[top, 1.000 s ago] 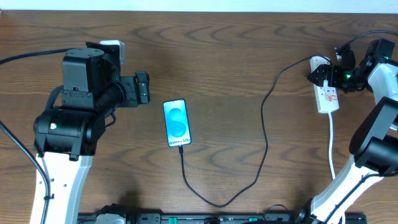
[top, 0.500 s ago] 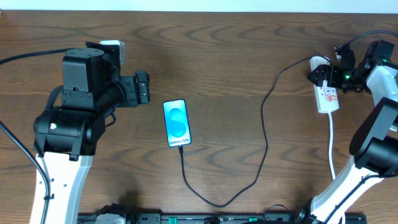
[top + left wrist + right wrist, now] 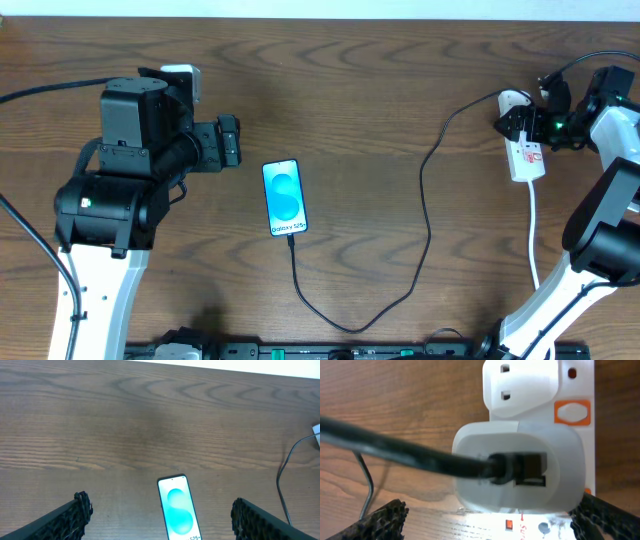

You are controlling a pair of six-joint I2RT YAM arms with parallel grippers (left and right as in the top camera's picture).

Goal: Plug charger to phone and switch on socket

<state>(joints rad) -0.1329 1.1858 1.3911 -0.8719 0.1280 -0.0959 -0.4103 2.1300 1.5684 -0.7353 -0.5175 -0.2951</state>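
The phone (image 3: 285,197) lies flat mid-table with its blue screen lit; it also shows in the left wrist view (image 3: 177,510). The thin black charger cable (image 3: 425,200) runs from the phone's bottom edge, loops toward the front, then goes up to a white adapter (image 3: 520,467) plugged into the white socket strip (image 3: 527,160) at the far right. My left gripper (image 3: 230,142) is open and empty, left of the phone; its fingers (image 3: 161,510) are wide apart. My right gripper (image 3: 520,122) is open over the strip's adapter end, its fingers (image 3: 495,522) either side of the strip.
An orange switch (image 3: 572,412) sits on the strip beside a second white plug (image 3: 520,385). A white lead (image 3: 533,230) runs from the strip toward the front edge. Thick black robot cables hang at the far left (image 3: 50,90) and far right (image 3: 590,60).
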